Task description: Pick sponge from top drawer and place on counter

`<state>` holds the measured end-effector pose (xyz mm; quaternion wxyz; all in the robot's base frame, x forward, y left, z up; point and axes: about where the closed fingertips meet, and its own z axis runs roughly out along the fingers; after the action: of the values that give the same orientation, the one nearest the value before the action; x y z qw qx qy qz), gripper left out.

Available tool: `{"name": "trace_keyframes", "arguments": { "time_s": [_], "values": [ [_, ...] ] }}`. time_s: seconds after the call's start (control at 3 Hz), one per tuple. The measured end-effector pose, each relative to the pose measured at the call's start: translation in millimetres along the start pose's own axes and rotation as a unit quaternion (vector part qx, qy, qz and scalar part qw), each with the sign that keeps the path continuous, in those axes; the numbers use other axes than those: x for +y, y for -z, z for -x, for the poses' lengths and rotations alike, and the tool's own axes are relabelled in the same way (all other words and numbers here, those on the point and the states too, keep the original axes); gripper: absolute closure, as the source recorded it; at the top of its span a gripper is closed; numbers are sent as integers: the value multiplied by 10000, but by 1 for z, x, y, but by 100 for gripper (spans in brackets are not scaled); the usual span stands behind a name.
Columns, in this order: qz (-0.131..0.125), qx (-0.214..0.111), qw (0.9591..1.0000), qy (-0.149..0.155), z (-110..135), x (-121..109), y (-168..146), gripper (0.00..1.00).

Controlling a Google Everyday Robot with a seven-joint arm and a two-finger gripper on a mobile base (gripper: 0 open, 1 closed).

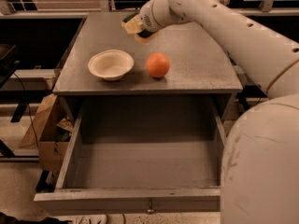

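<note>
My gripper (134, 26) is over the far middle part of the counter (196, 64), at the end of the white arm that reaches in from the right. It is shut on the sponge (145, 34), whose dark green face and yellow foam edge show just under the fingers. The sponge hangs a little above the countertop, behind the orange fruit. The top drawer (140, 171) is pulled fully open below the counter, and its grey floor is bare. Its small knob (150, 211) shows on the front panel.
A white bowl (110, 64) and an orange fruit (158, 65) sit side by side near the counter's front edge. A cardboard box (44, 129) stands on the floor left of the cabinet. The robot's white body (261, 162) fills the lower right.
</note>
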<state>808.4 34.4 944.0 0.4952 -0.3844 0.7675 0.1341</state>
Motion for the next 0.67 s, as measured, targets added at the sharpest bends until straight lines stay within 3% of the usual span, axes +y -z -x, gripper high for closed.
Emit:
{"name": "trace_keyframes", "arguments": {
  "time_s": [0.67],
  "values": [
    [-313, 237, 9987, -314, -28, -15, -21, 58]
  ]
}}
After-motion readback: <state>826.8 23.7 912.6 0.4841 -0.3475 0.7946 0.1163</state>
